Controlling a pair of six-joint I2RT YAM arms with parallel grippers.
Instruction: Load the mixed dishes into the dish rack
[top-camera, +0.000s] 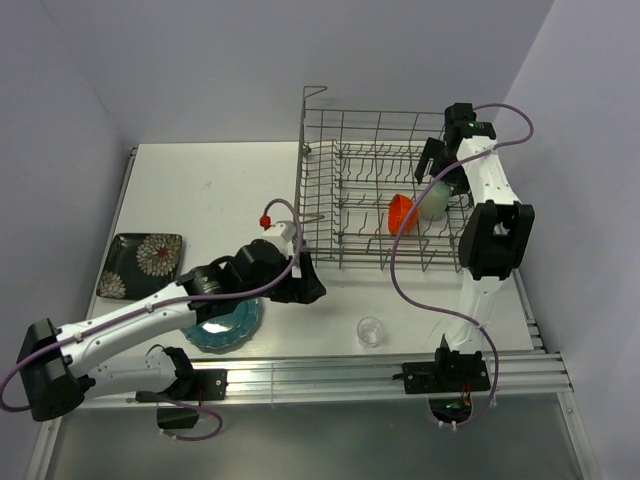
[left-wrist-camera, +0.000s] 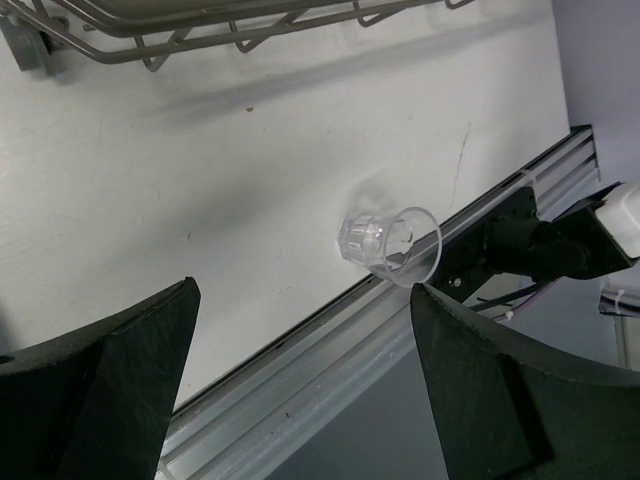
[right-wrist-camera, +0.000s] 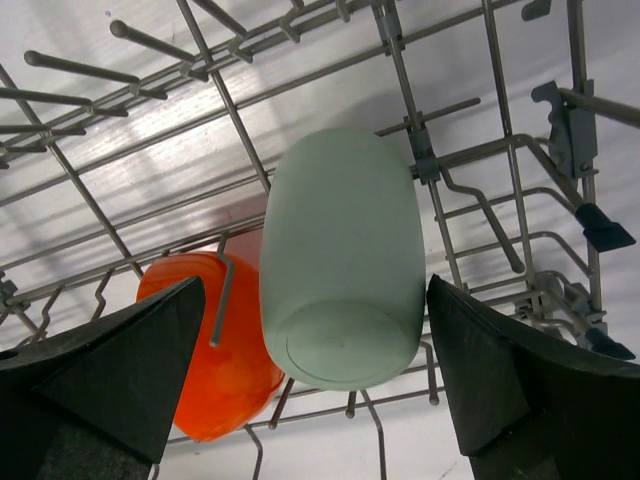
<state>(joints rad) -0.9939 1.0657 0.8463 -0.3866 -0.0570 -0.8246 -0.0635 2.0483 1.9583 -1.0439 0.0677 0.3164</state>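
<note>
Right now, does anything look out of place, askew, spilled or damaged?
Nothing looks spilled or broken. The pale green cup lies tilted in the dish rack rather than standing upright, next to the orange-red bowl. The small clear glass sits close to the front edge of the table, not yet loaded.

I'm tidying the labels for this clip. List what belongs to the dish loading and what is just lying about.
Belongs to the job: rack, with orange bowl and green cup inside; glass, teal plate and black plate on the table.
Just lying about: purple cable, metal rail at the table's near edge.
</note>
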